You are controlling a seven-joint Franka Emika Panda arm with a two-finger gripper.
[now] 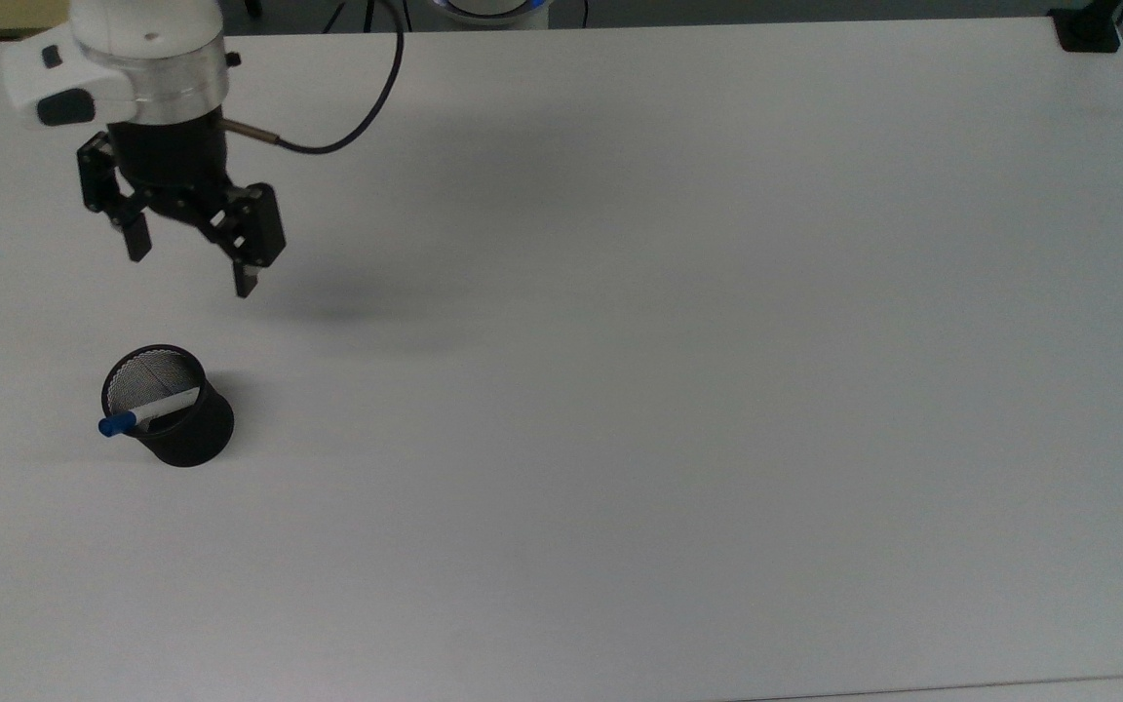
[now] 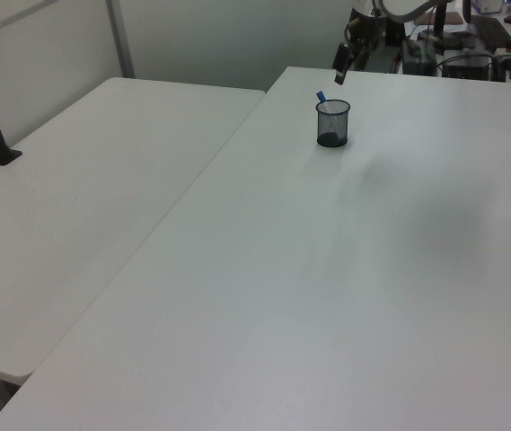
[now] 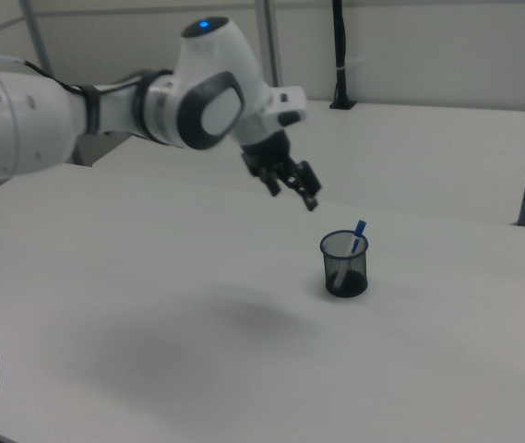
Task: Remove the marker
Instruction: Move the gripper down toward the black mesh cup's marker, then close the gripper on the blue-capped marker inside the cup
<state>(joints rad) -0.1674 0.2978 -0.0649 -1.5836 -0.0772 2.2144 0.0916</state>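
One claw (image 1: 191,263) in mid-air, tilted, fingers spread wide, empty; marker (image 1: 147,411) leaning in mesh cup (image 1: 176,419) near it.

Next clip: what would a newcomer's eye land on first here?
The black mesh cup standing alone on the white table, toward the top view's left, with the marker leaning inside, its blue cap poking over the rim. Next, the open gripper hanging in the air above the table, just short of the cup and holding nothing.
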